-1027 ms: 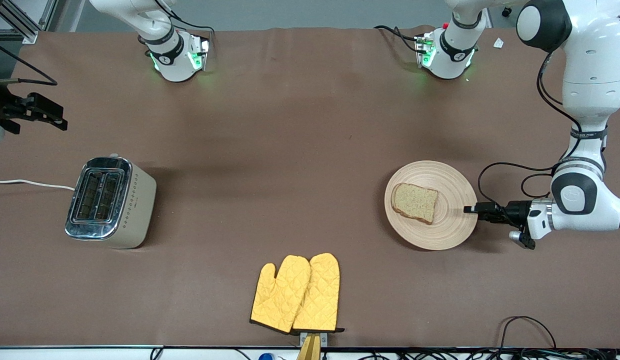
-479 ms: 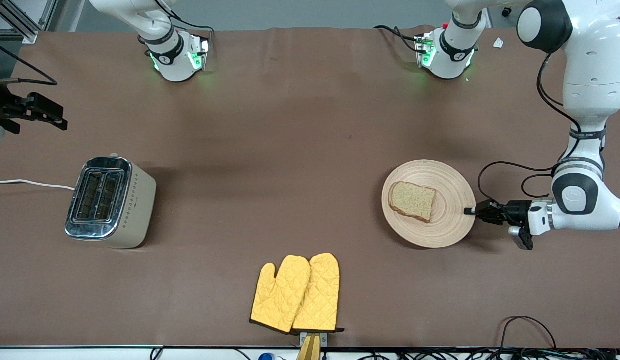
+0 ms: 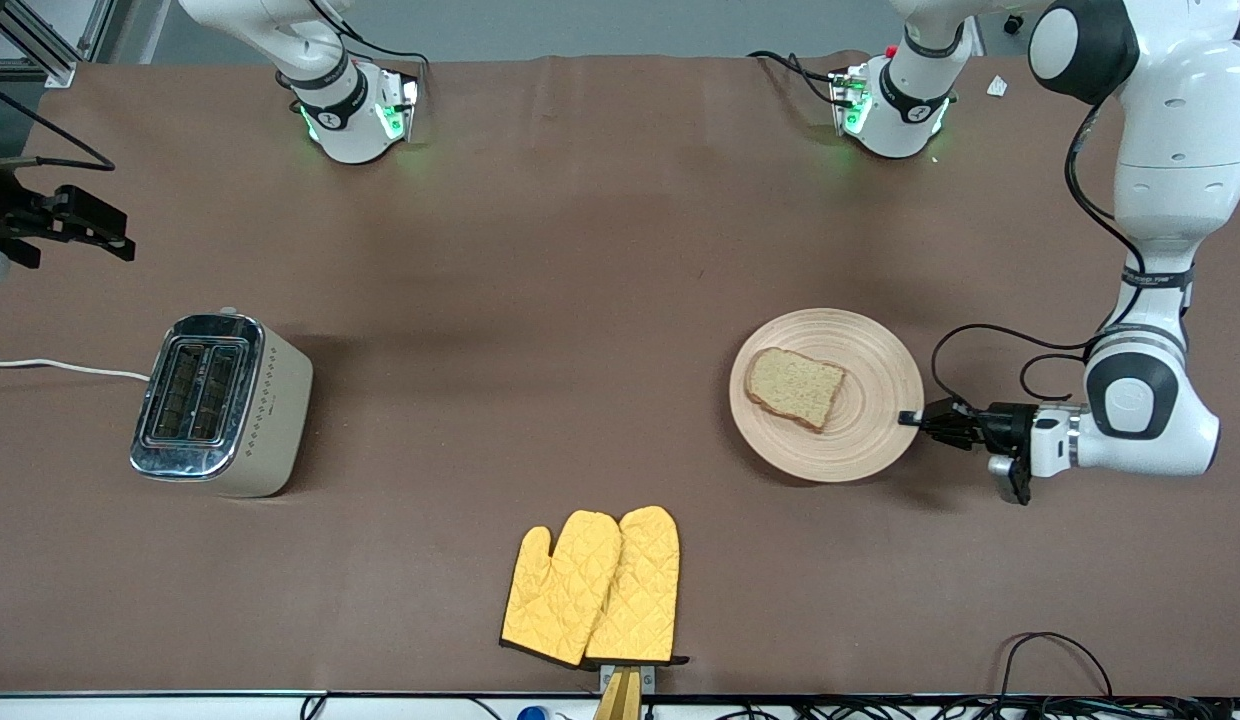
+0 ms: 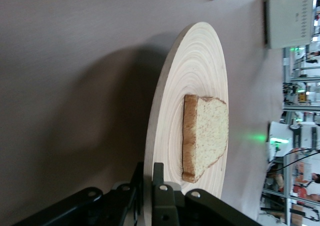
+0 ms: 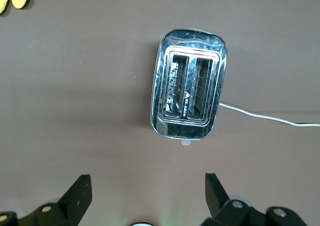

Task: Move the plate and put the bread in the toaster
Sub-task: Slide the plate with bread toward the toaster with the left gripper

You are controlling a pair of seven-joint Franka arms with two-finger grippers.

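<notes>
The plate (image 3: 826,394), at frame right, is gripped at its rim by the left end effector (image 3: 910,418); the bread (image 3: 794,387) lies on it. The toaster (image 3: 220,403) stands at frame left. The right end effector (image 5: 147,193) is held spread above the toaster.

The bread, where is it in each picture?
Front view: the bread lies on the plate, toward the left arm's end of the table.
Left wrist view: the bread fills the middle, on the plate, just past the left gripper.
Right wrist view: not in it.
Shared landmark: the toaster.
</notes>
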